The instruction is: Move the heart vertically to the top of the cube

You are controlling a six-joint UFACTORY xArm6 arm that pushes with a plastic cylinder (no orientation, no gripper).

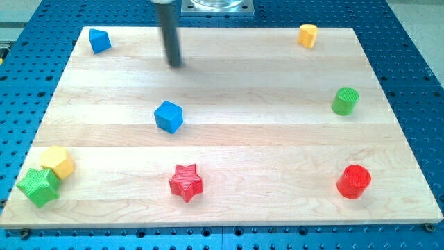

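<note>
My tip [175, 64] rests on the pale wooden board [243, 76] near the view's top, left of centre, well apart from every block; I have no jaws, only a plain dark rod. The blue cube [168, 116] sits below the tip toward the view's bottom, alone in open board with free room on all sides. The yellow heart-like block [308, 35] lies close to the board's top edge at the view's right, far from the cube. A second blue block [100, 40], angular in shape, is near the top-left corner. The green cylinder [345, 101] stands close to the right edge, the red cylinder [354, 181] near the bottom right. The ribbed red star [186, 182] lies near the bottom edge. At the bottom-left corner the green star [39, 186] touches a yellow hexagonal block [57, 162]. The wood shows long grain bands; around it lies a blue perforated table [416, 83].
</note>
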